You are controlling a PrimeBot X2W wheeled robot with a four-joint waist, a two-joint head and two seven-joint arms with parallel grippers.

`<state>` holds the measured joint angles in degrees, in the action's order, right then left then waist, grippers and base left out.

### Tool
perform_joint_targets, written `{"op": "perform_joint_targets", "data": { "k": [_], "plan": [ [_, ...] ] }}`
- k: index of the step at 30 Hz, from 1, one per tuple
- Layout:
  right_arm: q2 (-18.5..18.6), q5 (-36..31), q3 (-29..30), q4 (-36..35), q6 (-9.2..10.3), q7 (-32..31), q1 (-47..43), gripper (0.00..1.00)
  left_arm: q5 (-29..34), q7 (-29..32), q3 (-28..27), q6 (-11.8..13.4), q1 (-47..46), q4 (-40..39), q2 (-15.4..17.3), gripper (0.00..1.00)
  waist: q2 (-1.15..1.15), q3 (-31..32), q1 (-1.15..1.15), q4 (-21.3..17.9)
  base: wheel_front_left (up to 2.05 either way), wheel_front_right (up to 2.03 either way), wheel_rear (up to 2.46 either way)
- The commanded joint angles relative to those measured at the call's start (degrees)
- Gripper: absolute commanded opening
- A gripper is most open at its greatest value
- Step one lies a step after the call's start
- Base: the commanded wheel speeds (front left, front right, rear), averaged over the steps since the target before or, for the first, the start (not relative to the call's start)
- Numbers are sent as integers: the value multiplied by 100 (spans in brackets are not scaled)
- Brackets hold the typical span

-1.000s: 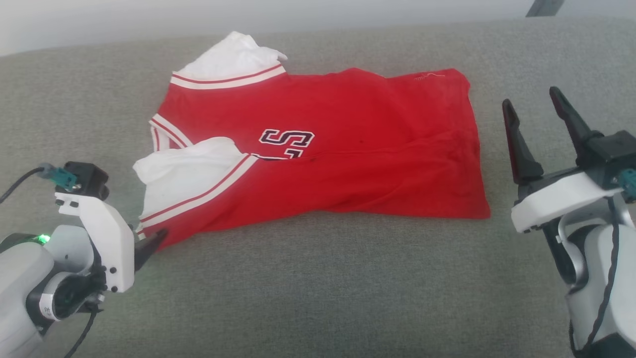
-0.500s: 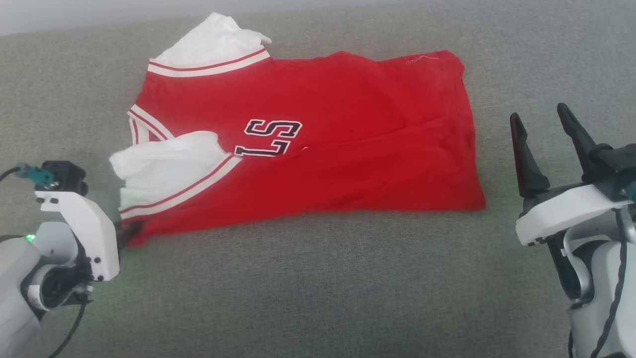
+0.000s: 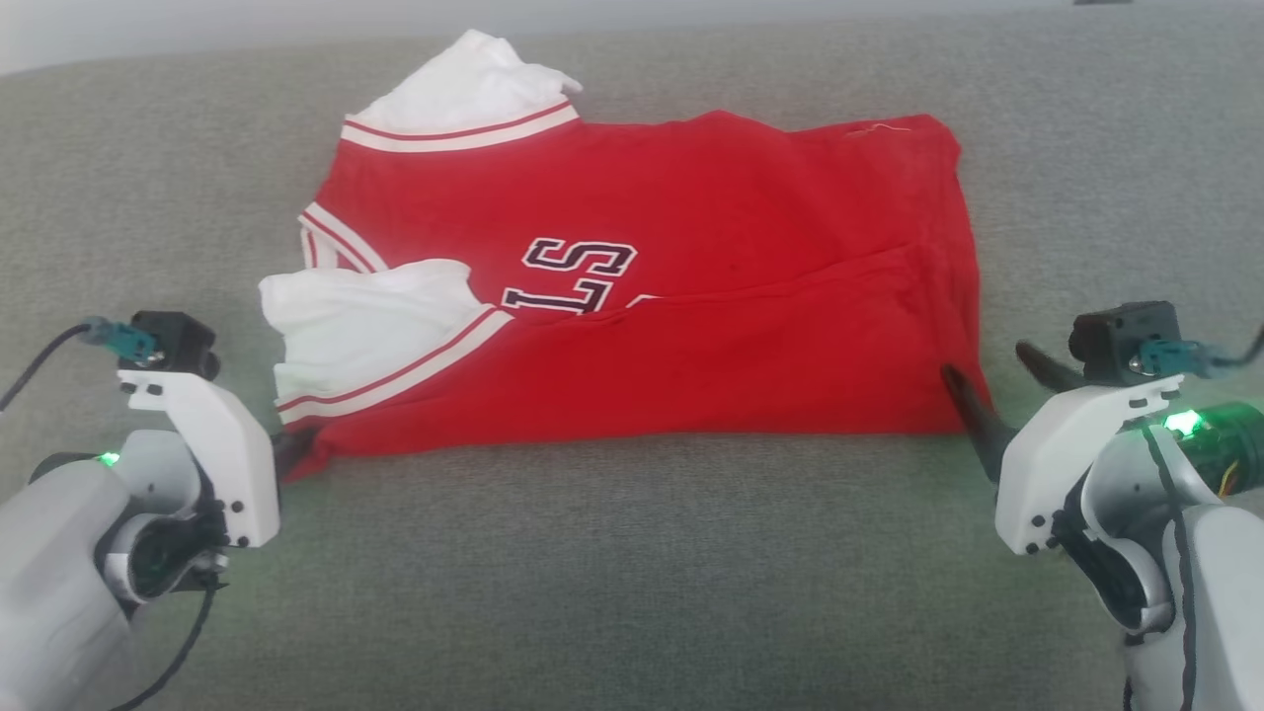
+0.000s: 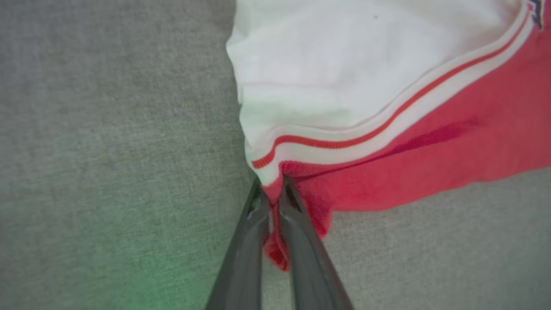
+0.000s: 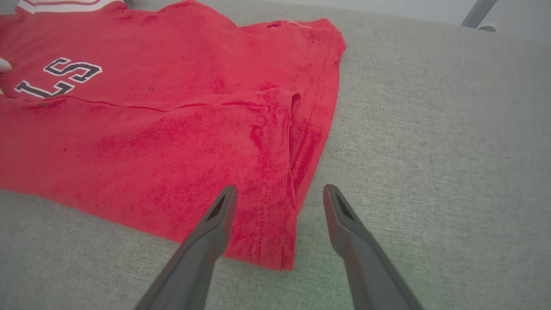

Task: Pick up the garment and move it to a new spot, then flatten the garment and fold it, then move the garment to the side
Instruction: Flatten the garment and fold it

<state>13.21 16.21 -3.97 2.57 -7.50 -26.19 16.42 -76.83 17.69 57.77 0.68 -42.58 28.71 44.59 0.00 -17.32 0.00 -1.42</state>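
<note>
Shirt: the red shirt (image 3: 691, 296) (image 4: 430, 159) (image 5: 150, 142) lies spread on the grey couch (image 3: 632, 573), collar side toward the robot's left and hem toward its right.
Fold: the near long edge is turned up over the front and covers part of the black-and-white letters (image 3: 578, 272).
Sleeves: one white sleeve (image 3: 365, 331) lies on the near left part. The other sticks out at the far left edge.
Left gripper: the left gripper (image 3: 296, 449) (image 4: 271, 185) is at the near left corner of the shirt. Its fingers are pressed together, with red cloth pinched between them just below the striped sleeve trim.
Right gripper: the right gripper (image 3: 987, 363) (image 5: 280, 189) is wide open and holds nothing. It is low at the near right hem corner, with one finger over the red cloth and the other over the bare couch.
</note>
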Motion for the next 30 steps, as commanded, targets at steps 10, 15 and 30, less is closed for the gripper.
{"op": "perform_joint_targets", "data": {
  "k": [10, 15, 30],
  "plan": [
    [54, 6, 130, 451, 4, -1610, 303, 100, 169, 69, 289, -66, 134, -15, -390, 0, 0, -24, 0, 285, 0, 0, 0],
    [99, 232, -50, 891, 2, -2020, 474, 0, 182, 35, 293, -102, 90, -6, -473, 0, 0, -63, 0, 385, 0, 0, 0],
    [752, 806, -347, 771, 7, -2397, 622, 0, 41, 351, 179, 215, 105, -581, 95, 0, 0, 169, 0, 525, 0, 0, 0]
  ]
}}
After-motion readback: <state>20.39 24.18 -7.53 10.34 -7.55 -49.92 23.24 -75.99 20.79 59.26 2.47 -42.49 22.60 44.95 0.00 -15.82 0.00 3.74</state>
